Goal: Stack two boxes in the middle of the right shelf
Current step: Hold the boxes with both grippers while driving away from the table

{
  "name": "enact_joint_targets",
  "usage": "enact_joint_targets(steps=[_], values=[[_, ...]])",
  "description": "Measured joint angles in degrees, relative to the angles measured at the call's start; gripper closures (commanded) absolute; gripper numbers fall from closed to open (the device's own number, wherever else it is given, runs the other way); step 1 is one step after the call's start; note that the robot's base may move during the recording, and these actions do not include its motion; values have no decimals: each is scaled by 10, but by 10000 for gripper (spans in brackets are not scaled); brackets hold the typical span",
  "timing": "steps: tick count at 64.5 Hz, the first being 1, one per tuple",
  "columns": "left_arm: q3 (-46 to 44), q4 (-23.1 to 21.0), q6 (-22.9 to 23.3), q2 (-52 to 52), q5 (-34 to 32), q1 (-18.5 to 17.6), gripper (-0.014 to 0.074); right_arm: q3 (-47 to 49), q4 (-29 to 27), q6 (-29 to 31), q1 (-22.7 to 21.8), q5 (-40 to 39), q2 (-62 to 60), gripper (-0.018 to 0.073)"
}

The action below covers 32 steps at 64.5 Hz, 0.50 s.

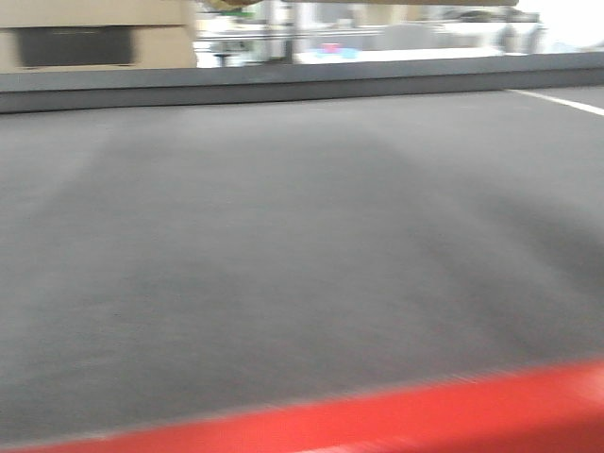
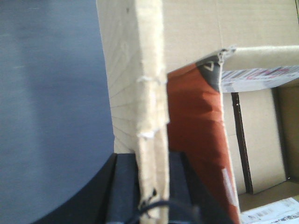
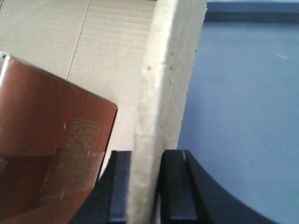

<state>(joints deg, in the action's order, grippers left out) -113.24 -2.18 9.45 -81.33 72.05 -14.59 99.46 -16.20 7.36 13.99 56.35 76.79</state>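
The box (image 2: pixel 148 93) is held by both arms, one on each side. The left gripper (image 2: pixel 150 179) is pinched tight on one thin cardboard wall. The right gripper (image 3: pixel 145 182) is pinched tight on another wall (image 3: pixel 168 70) of the box. Reddish-brown packages stand inside the box near each grip. The box is at the gray shelf (image 1: pixel 302 264), which has a red edge (image 1: pixel 425 415) in front. I cannot tell if the box is up in the air or sitting on the shelf.

I think this is the carrying step: the box is grabbed but not let go on the shelf yet. The shelf is in the front view. Next, both arms need to lift together, holding the box flat, and the robot needs to set the box down in the middle of the shelf.
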Motion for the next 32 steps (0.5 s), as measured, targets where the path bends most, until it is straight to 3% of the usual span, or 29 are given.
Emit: enact_joint_targets(steps=[32], values=[[0, 0, 0, 0, -1, 0, 708, 0, 0, 0, 0, 0, 0, 712]])
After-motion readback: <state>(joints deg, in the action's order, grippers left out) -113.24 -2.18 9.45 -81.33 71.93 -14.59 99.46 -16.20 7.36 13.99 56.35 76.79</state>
